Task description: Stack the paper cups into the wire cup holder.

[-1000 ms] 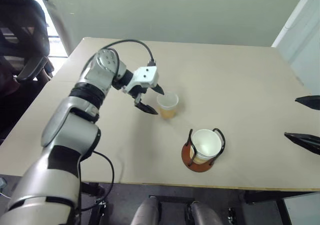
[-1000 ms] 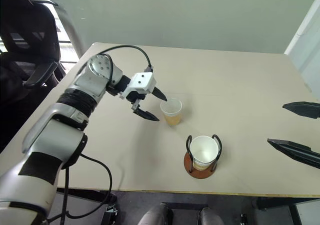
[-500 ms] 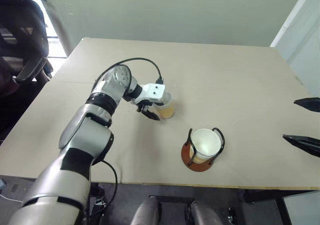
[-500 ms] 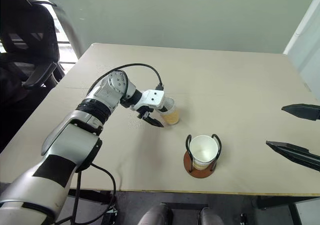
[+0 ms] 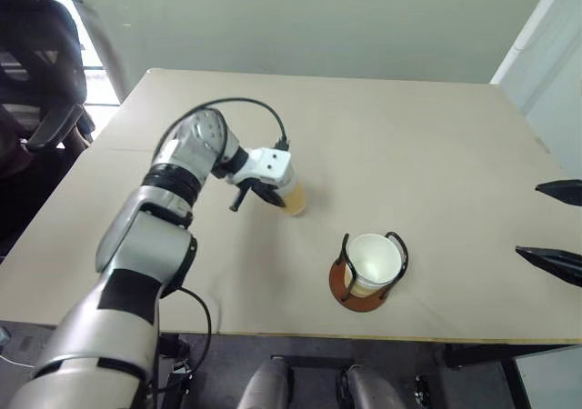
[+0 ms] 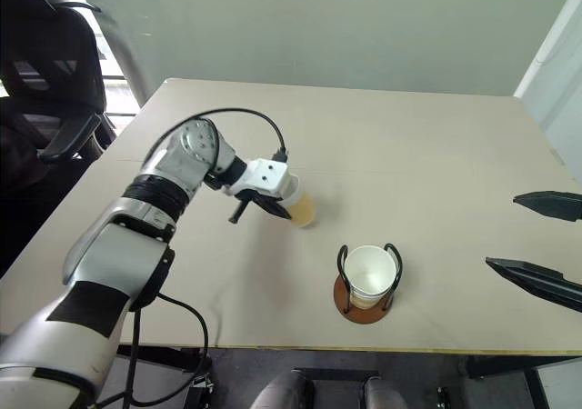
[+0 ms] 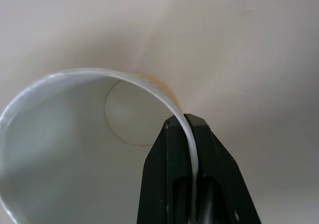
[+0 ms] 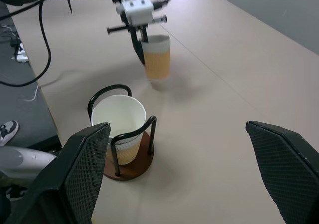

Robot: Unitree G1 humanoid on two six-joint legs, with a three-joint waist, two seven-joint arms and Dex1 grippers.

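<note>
While the wire cup holder stands nearest the table's front edge with a paper cup already seated between its two black loops, the change of the last second lies just beyond it. A second ago the left gripper hung spread beside the loose paper cup; half a second ago its fingers were still open around the rim; now they have shut on that cup's wall. The left wrist view confirms it: one black finger lies inside the white rim and the other outside, the paper pinched between them. From the head views the cup has tilted in the grip, and the right wrist view shows a shadow under it, so it appears to have lifted just off the table, though that gap is hard to be sure of.

For the task, this means the pick is made, and what remains is judged to be the carry across to the holder, near but apart, and lowering this cup into the one already there.

The right gripper waits at the right, well apart, fingers spread wide and empty. An office chair stands beyond the table's far left corner.
</note>
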